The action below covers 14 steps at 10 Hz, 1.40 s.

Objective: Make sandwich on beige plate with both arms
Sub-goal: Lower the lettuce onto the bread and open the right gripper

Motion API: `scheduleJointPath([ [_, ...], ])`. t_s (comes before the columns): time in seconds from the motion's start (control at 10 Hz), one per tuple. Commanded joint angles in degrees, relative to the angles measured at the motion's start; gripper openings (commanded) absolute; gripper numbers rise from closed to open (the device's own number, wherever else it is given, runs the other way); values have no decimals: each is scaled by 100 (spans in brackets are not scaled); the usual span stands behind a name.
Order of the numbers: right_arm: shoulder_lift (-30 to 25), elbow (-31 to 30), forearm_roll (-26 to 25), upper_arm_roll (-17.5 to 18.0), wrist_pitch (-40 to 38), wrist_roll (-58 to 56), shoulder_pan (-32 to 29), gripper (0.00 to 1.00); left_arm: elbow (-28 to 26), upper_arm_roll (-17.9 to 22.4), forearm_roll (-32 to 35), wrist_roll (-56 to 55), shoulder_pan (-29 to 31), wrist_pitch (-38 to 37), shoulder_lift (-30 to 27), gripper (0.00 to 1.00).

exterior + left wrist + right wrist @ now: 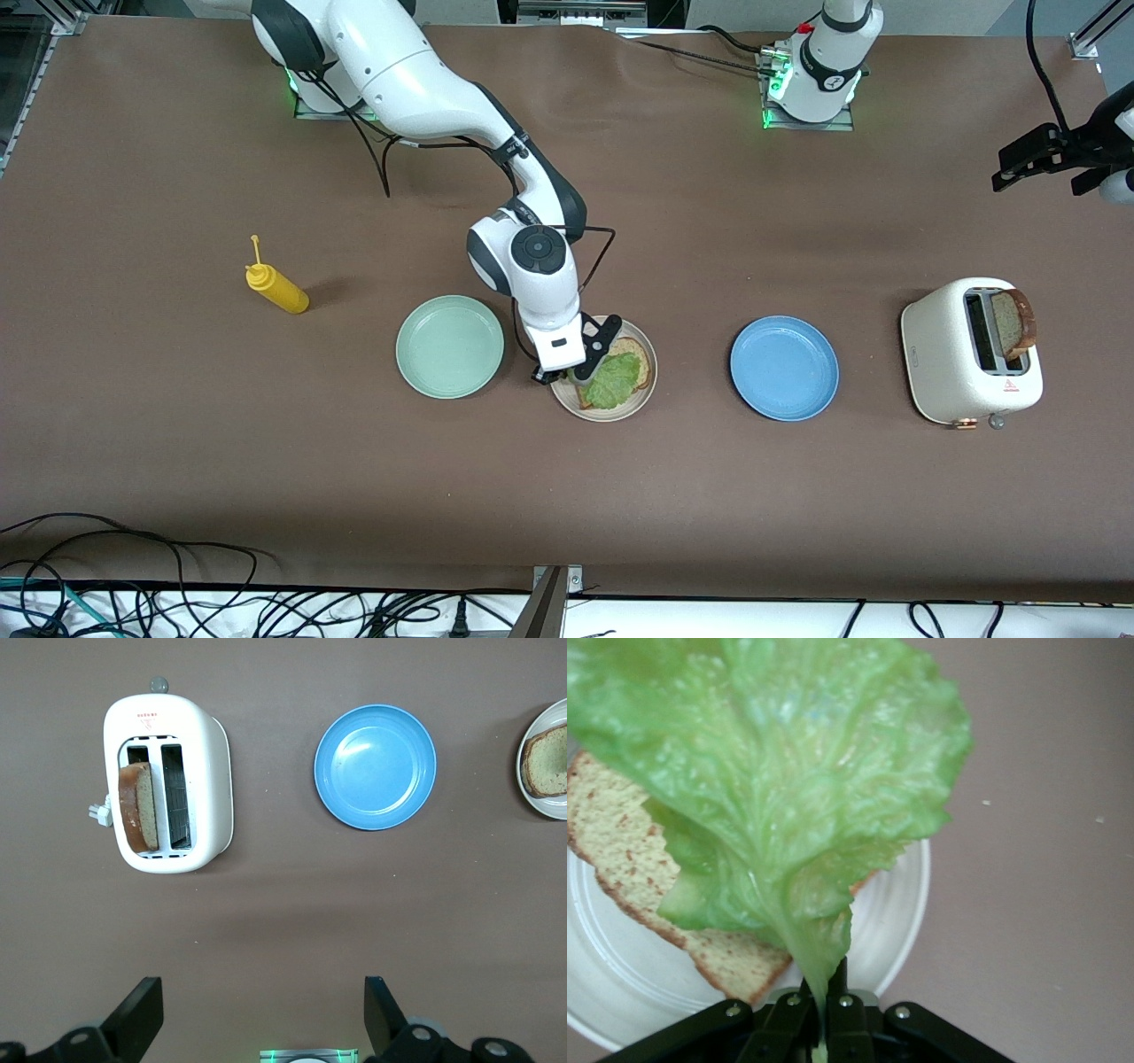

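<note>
The beige plate (631, 405) sits mid-table between the mint and blue plates, with one brown bread slice (639, 353) on it. My right gripper (578, 372) is over the plate's edge, shut on the stem of the green lettuce leaf (613, 381), which drapes over the bread. In the right wrist view the lettuce (780, 780) covers most of the bread (620, 850) on the plate (899, 930). A second bread slice (1015, 322) stands in the toaster (948, 363). My left gripper (1032, 159) is open and waits high above the table's left-arm end. Its fingers (137, 1014) show in the left wrist view.
A mint green plate (450, 346) lies beside the beige plate toward the right arm's end. A blue plate (784, 367) lies between the beige plate and the toaster. A yellow mustard bottle (277, 287) lies toward the right arm's end. Cables run along the front edge.
</note>
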Motion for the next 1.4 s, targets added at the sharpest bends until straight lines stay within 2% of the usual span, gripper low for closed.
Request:
scheduleJointPath([
  [0.0,-50,-191,-133,-62,181,-53,128,0,167,-45,75,-29,47,-127,59,100],
  [0.3,-6,-182,-177,-62,199,-18,129,0,167,-45,75,-29,47,-127,59,100],
  [0.4,-6,-173,-186,-71,199,-18,137,18,167,-45,75,-29,47,-127,59,100],
  [0.6,-6,-156,-212,-71,207,-18,137,91,167,-45,75,-29,47,-127,59,100],
  [0.7,-6,-156,-212,-71,207,-18,137,100,167,-45,75,-29,47,-127,59,100],
  [1.1,-102,-138,-178,-88,137,-44,94,100,167,-45,75,-29,56,-127,59,100],
  [1.3,-269,-138,-116,-97,-229,-18,67,100,167,-45,75,-20,64,-127,59,100],
])
